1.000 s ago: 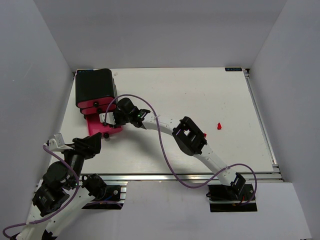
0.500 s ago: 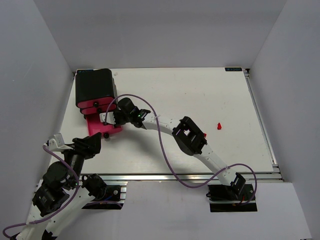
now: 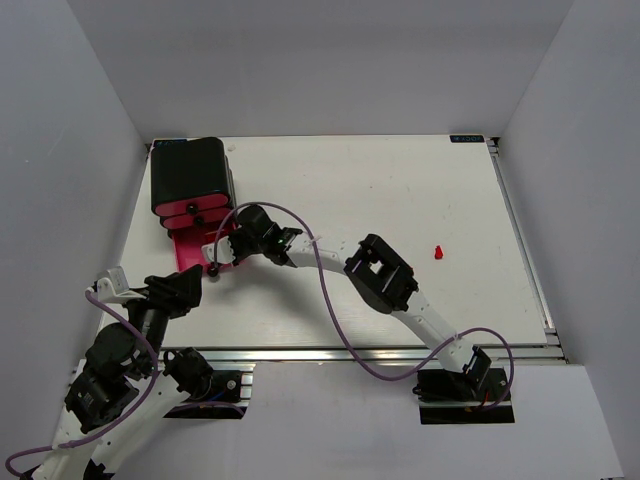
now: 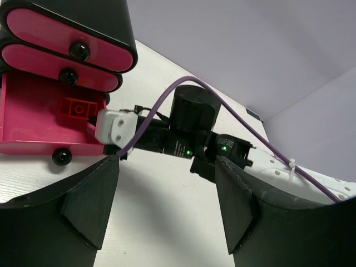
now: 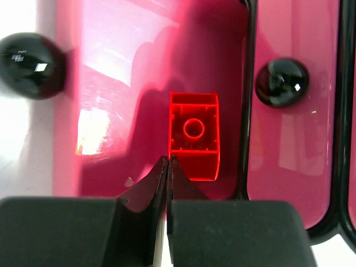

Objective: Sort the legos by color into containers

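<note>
Magenta-pink plastic fills the right wrist view. The bottom drawer (image 5: 111, 83) of the glossy black rounded housing (image 3: 190, 172) is pulled out, and a small translucent red lego brick (image 5: 193, 136) lies on its floor near the middle of that frame. The brick's long axis runs top to bottom there. A round ring shows on its upward face, but I cannot tell whether that is a stud or the hollow underside. In the left wrist view the same brick sits at upper left, lengthwise along the drawer's back, just beneath the two shut pink drawers (image 4: 44, 33).

The right gripper (image 5: 168, 162) sits at bottom centre with its jaws pressed together and nothing between them. Its tips are just beside the brick's lower left corner; whether they touch is hard to say. The left gripper (image 4: 167, 211) hovers near the drawer's front, its dark fingers (image 4: 89, 206) spread wide and empty.

From overhead, the right arm's wrist covers part of the open drawer and hides the brick. Small round black knobs (image 5: 282, 82) mark the drawer fronts. A purple cable (image 4: 186, 81) arches over the right arm. A second loose red lego (image 3: 438, 252) lies on the white table (image 3: 400, 190), right of centre and well apart from the drawers.
</note>
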Robot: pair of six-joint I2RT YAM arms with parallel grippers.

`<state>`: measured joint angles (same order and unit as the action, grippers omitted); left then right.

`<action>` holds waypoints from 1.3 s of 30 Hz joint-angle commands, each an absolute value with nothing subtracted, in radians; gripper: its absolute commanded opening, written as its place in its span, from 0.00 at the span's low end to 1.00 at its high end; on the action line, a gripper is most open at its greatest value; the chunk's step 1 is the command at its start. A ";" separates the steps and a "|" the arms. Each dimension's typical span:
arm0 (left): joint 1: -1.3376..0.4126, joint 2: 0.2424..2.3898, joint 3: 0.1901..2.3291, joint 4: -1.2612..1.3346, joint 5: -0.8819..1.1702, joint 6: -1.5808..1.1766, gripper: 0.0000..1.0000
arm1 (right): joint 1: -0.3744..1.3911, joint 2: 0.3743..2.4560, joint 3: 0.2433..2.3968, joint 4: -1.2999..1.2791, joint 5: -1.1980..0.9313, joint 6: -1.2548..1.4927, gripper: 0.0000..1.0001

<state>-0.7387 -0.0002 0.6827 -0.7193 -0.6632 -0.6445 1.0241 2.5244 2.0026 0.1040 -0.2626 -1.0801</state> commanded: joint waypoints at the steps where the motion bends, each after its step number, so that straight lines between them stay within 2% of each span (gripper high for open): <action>1: -0.735 -0.098 0.693 -0.732 -0.669 -0.646 0.79 | 1.045 2.447 1.933 0.176 -0.198 -1.210 0.00; 8: -0.735 -0.101 0.693 -0.732 -0.670 -0.647 0.80 | 1.060 2.415 1.870 0.270 -0.155 -1.321 0.00; 21: -0.735 -0.100 0.696 -0.735 -0.670 -0.650 0.80 | 1.085 2.416 1.721 0.644 -0.083 -1.558 0.00; 39: -0.735 -0.104 0.699 -0.738 -0.670 -0.652 0.79 | 1.085 2.390 1.513 0.988 -0.153 -1.830 0.00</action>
